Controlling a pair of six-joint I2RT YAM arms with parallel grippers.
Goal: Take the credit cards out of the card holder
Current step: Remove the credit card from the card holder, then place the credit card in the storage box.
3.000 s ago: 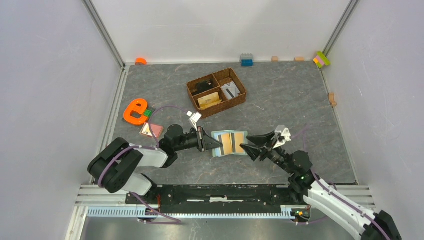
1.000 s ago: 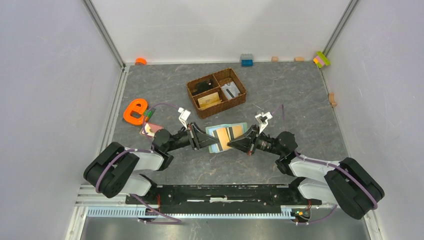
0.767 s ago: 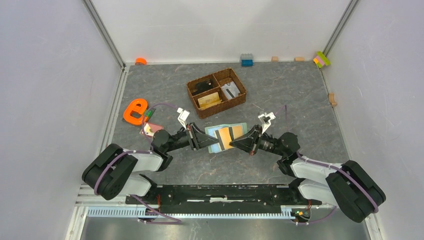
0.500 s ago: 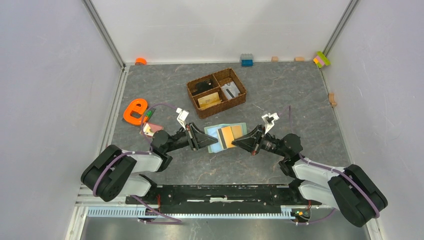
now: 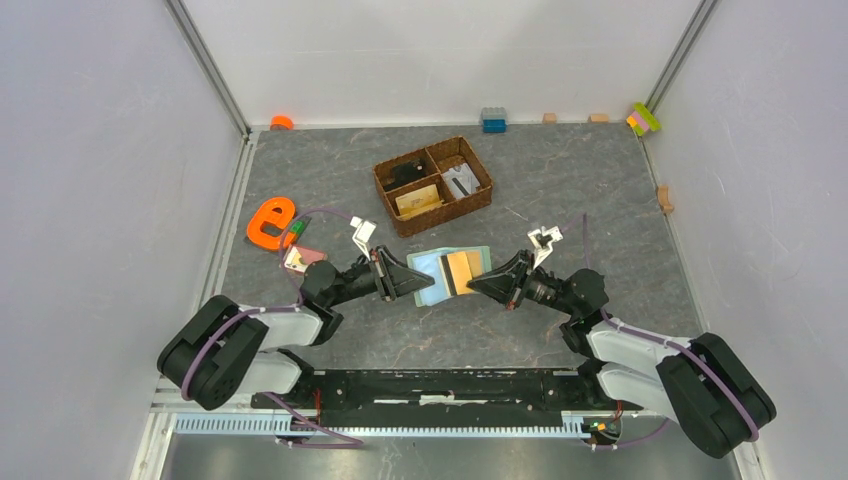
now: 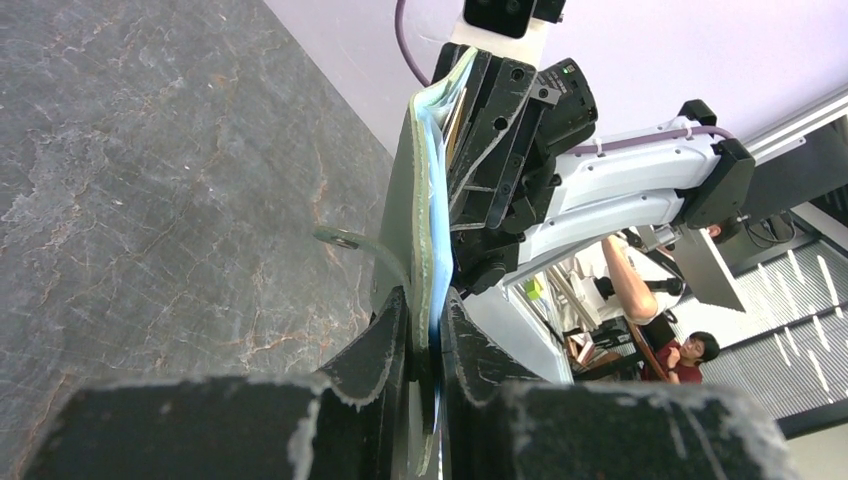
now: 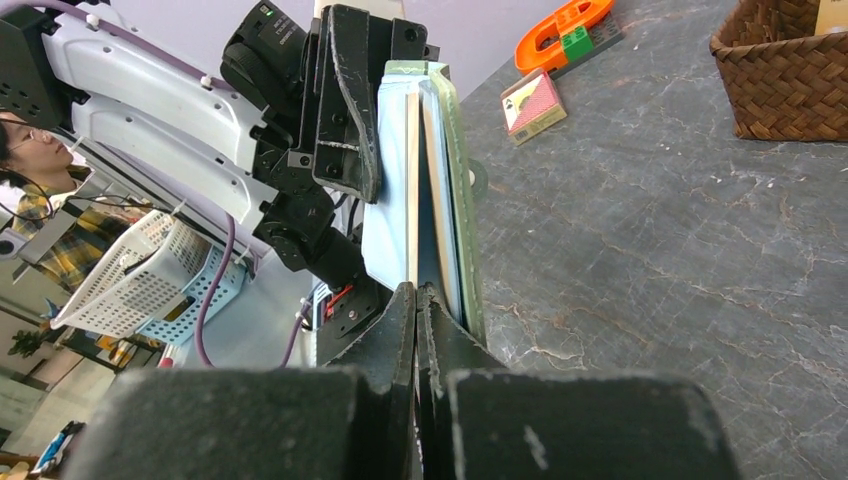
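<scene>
A grey marbled table (image 5: 580, 190) is sitting inside pale walls, with a wicker basket (image 5: 452, 212) toward its far middle and an orange letter e (image 5: 270, 222) lying well off to the left. The card holder (image 5: 425, 265) is being held open between the two arms, just on the near side of the basket, its pale blue-teal inside facing up. The left jaws are clamping narrowly on its left edge. The right jaws are pressing fully together and appear to be pinching the edge of a tan-orange credit card (image 5: 460, 270) partly tucked in the holder's right half, though the wrist view is too edge-on to be sure.
</scene>
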